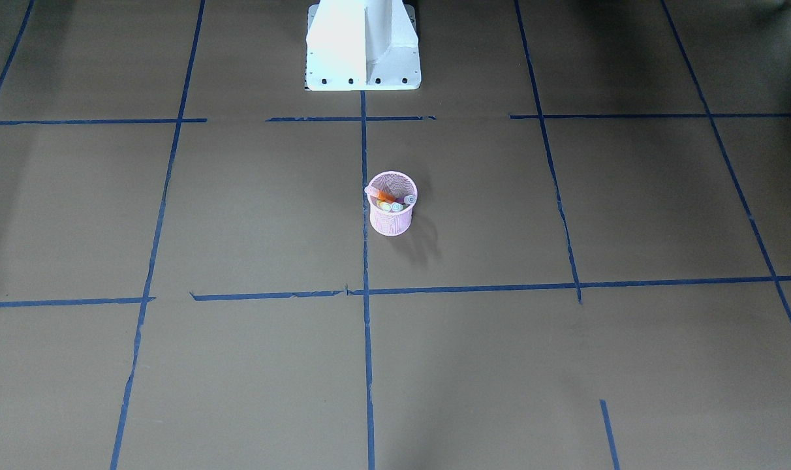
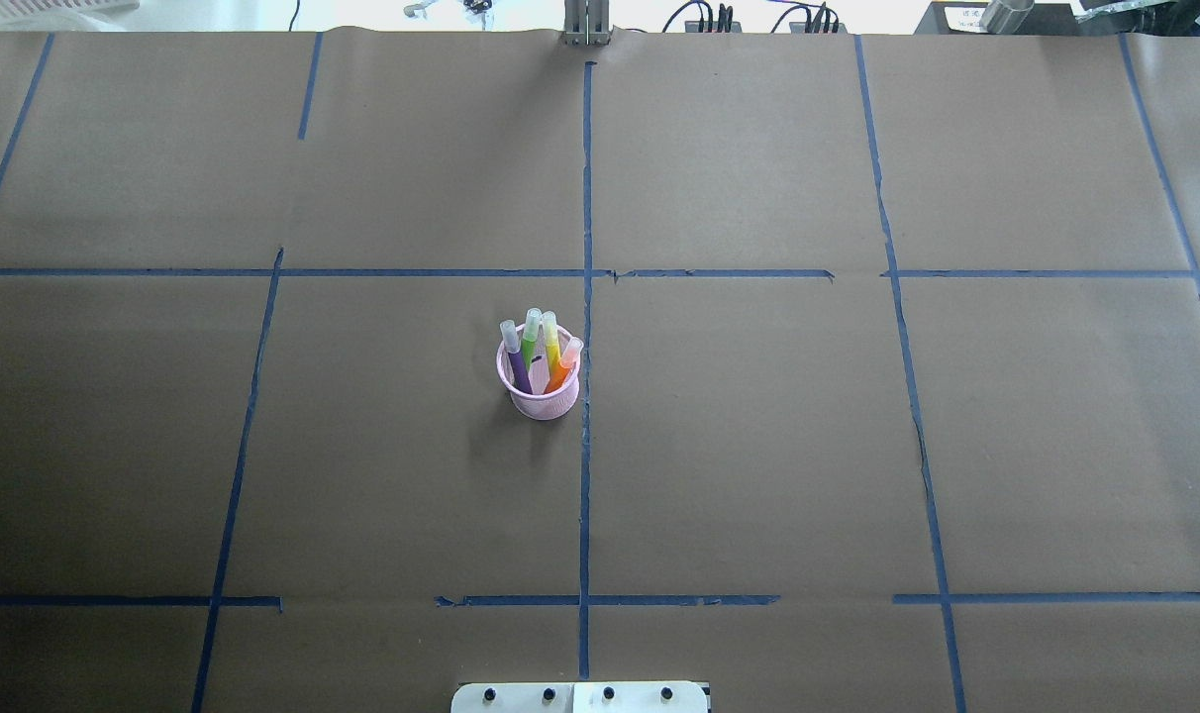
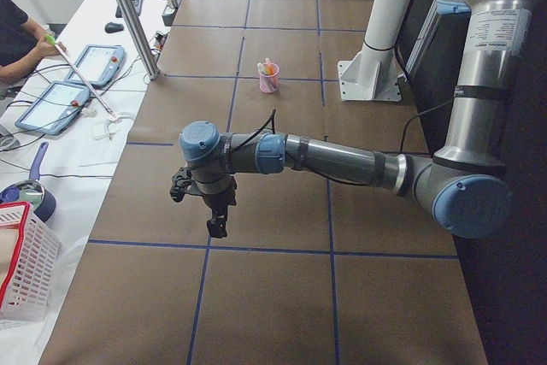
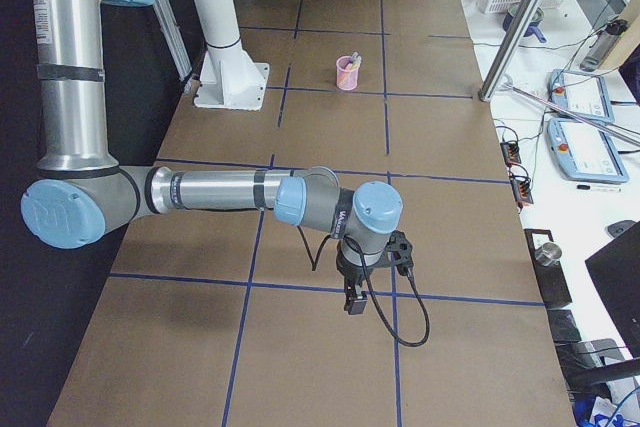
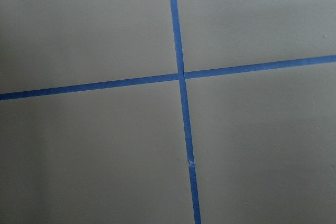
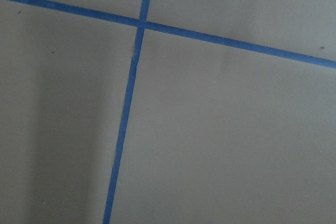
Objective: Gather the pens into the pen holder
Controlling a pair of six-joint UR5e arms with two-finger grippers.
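Four pens (image 2: 536,349) stand upright in the pink pen holder (image 2: 542,394) at mid-table.
My left gripper (image 3: 216,226) and right gripper (image 4: 352,305) hang well apart from it, the left seemingly slightly nearer. Both hold nothing; I cannot tell their opening.

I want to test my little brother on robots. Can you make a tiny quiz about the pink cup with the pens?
1. True or false: the pen holder lies tipped on its side.
2. How many pens stand in it? A two, B four, C six.
3. Fill in: in the overhead view, the one furthest to the left is coloured ___.

Key: 1 false, it stands upright. 2 B. 3 purple.
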